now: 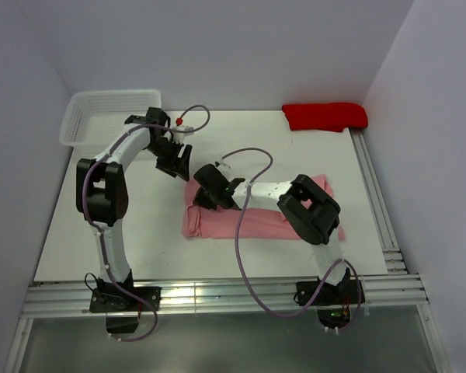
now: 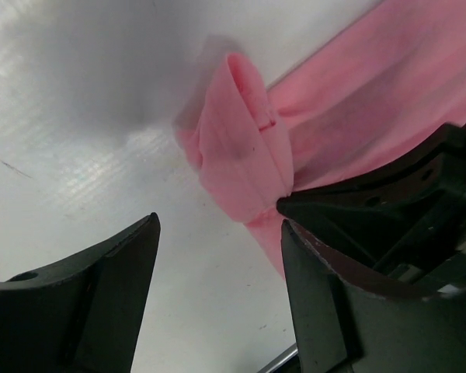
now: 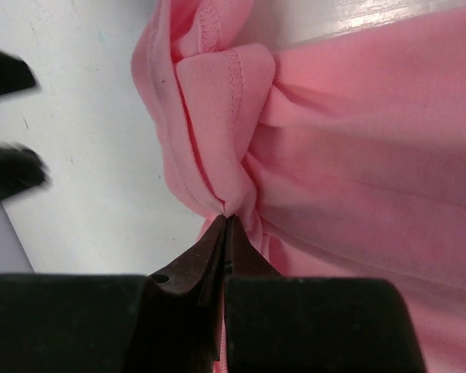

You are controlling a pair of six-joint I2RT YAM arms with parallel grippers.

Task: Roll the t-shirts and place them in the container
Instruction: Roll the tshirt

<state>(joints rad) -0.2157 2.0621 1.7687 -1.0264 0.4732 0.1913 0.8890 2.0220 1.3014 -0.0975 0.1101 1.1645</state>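
**Pink t-shirt (image 1: pixel 256 221) roll barely begun**

Lies on the bench (image 1: pixel 140 233) as a long folded band, only its left end curled over. Pinched at that curl by the closed right pincer (image 3: pixel 227 221). Left pincer (image 2: pixel 219 224) spread beside it, empty. Nearly the whole length left to roll.

Materials and finishes on the worktop (image 1: pixel 147 225)

The t-shirt (image 3: pixel 357 155) is showing as soft pink knit cloth, matt, with a stitched hem and loose creases. The worktop is presenting a smooth white face that is reflecting light in a faint sheen. The left gripper (image 2: pixel 217 233) and right gripper (image 3: pixel 227 224) are appearing matt black and plastic-looking. The basket (image 1: pixel 113 94) is reading as white plastic mesh, the red cloth (image 1: pixel 325 116) as soft and matt, the near-edge rails (image 1: pixel 217 299) as bright metal.
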